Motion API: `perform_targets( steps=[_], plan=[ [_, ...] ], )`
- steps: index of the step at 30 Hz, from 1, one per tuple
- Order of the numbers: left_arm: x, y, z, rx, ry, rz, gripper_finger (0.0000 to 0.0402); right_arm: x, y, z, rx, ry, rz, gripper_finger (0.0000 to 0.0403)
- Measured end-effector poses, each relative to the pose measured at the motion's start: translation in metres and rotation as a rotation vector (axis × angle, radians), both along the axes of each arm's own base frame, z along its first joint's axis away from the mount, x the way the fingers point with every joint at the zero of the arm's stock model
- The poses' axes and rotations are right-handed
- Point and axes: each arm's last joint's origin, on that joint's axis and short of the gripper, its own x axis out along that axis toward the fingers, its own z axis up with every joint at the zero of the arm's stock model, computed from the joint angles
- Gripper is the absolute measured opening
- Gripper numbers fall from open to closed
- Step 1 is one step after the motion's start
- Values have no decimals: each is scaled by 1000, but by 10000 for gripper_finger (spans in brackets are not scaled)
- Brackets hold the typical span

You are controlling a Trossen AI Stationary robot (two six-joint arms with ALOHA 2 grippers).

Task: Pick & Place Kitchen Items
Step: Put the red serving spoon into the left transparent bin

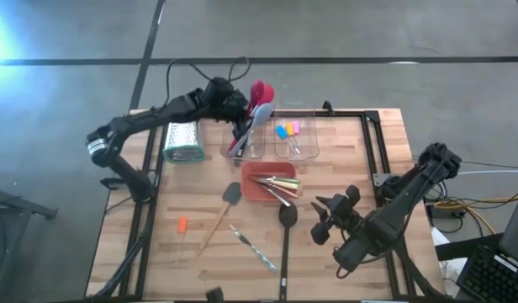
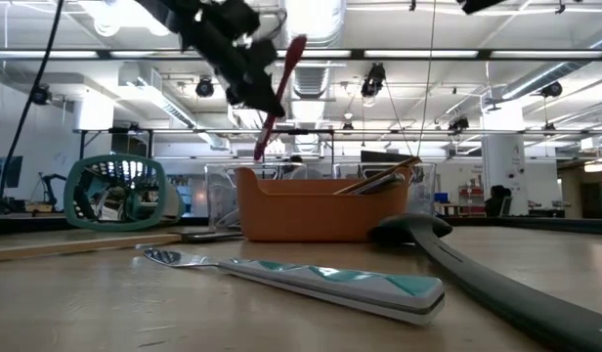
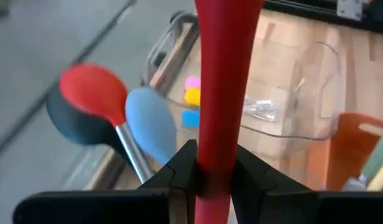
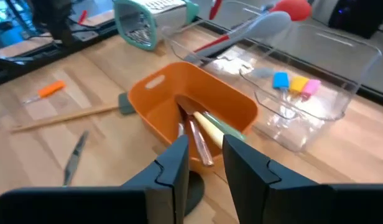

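High view: my left hand (image 1: 240, 114) is pinching a red spatula (image 1: 257, 94) over the clear tub (image 1: 245, 140), upper centre. My right hand (image 1: 324, 217) is hovering spread, lower right of the bench (image 1: 200, 261).

the red handle (image 3: 224, 81) runs past the left wrist frame's edge, its far end unseen.

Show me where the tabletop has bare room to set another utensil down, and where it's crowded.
Bare wood lies right of the clear tub toward the table's right edge, and near the left edge beside the small orange piece. It is crowded in the middle: the orange tray, wooden-handled spatula, black spoon and teal-handled tool lie close together, with the right gripper alongside.
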Motion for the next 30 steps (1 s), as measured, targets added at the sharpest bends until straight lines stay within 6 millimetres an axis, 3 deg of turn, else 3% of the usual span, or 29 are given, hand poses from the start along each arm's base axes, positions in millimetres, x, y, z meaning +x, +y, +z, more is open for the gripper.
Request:
perform_targets(
  steps=[5,8,15,30],
  plan=[
    [-6,32,-21,-144,11,60,65,-3,-2,-10,20,-15,-35,79],
    [-6,42,-41,-226,80,74,65,-4,-3,-14,29,-22,-49,74],
    [1,47,-69,-334,163,53,65,-3,-3,-15,37,-31,-55,69],
    [20,65,-110,-505,288,56,65,-1,-1,-13,61,-60,-56,85]
  ],
)
